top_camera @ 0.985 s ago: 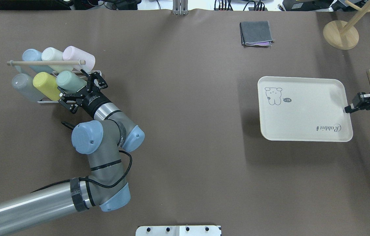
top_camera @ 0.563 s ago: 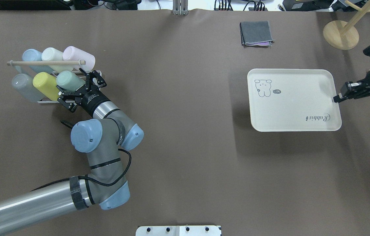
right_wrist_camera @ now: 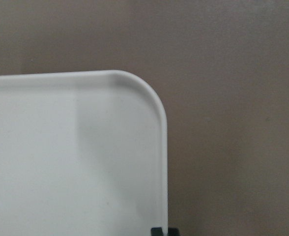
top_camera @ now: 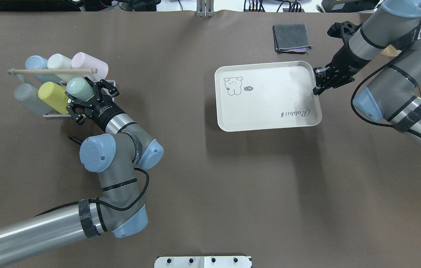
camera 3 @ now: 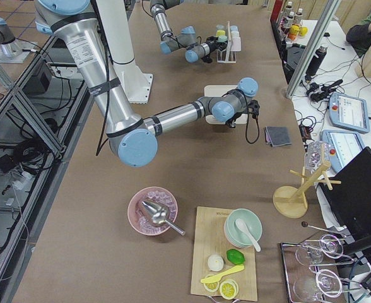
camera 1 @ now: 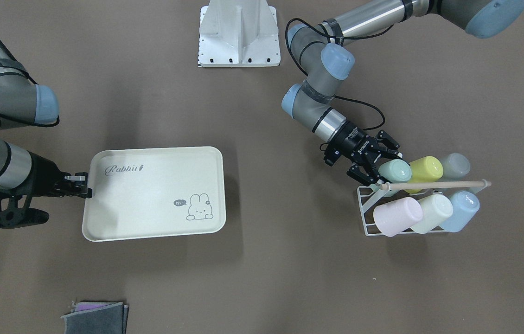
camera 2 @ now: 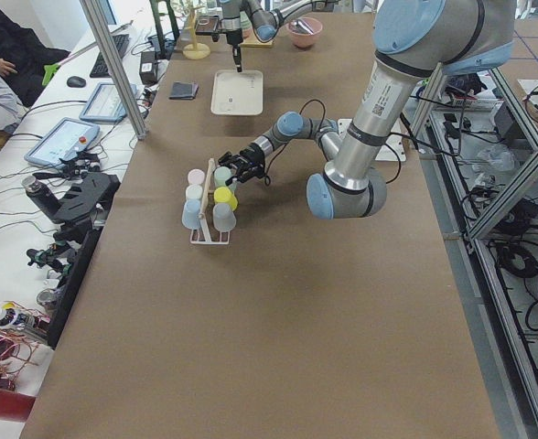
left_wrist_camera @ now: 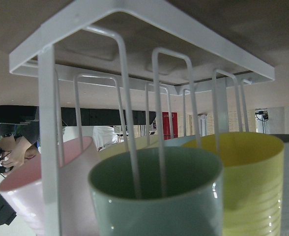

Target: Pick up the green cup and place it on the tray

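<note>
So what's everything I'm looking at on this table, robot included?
rack: one, white wire, wooden rod across it, robot's left side.
green cup: one, sage green, on the rack.
other cups: five, pink, cream, blue, yellow, grey, on the rack.
tray: one, cream, rabbit drawing, towards the robot's right.
cloth: one, grey, folded, beyond the tray.
wooden stand: one, tan, far right end.
pink bowl: one, holding a metal scoop, far right end.
wooden board: one, with a pale green bowl and lemon slices, beside the pink bowl.
left gripper: one, black, closed around the green cup.
right gripper: one, black, pinching the tray's rim.
</note>
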